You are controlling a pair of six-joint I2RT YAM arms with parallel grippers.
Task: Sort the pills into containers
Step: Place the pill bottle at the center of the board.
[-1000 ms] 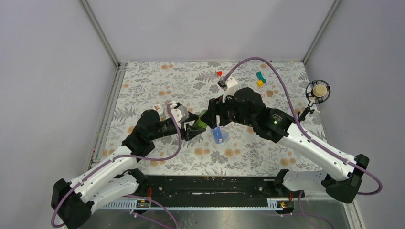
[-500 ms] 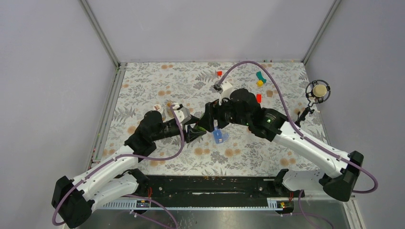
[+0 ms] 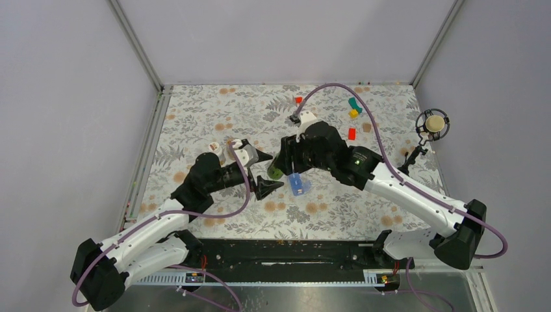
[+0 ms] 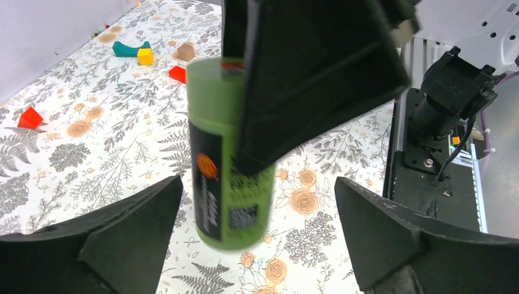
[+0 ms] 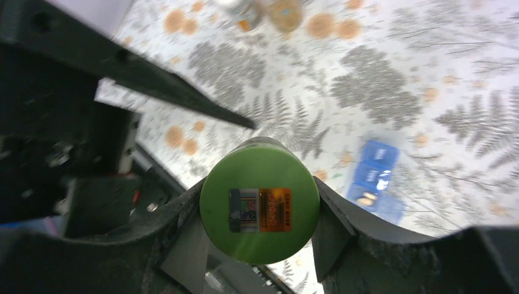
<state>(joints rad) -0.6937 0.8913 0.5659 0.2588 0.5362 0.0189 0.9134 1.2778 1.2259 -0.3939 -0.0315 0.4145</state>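
The right gripper (image 5: 259, 233) is clamped on the upper body of the stiff, likely slippery green bottle (image 4: 226, 153), the left gripper (image 3: 266, 171) gapes wide around its base, and the probably light blue pill box (image 3: 297, 184) lies just beside them.

Mostly plastics over a matt printed cover.

We see the green bottle (image 4: 211, 104) as smooth plastic with a soft sheen, its dark label (image 4: 207, 184) smooth too; the pill box (image 5: 370, 177) is translucent blue plastic catching light. The left gripper (image 4: 257, 184) has matt black fingers (image 4: 382, 242), faintly textured. The floral table cover (image 3: 195, 117) looks matt, possibly cloth or paper; we cannot tell. The arm shells (image 3: 416, 198) are glossy white plastic.
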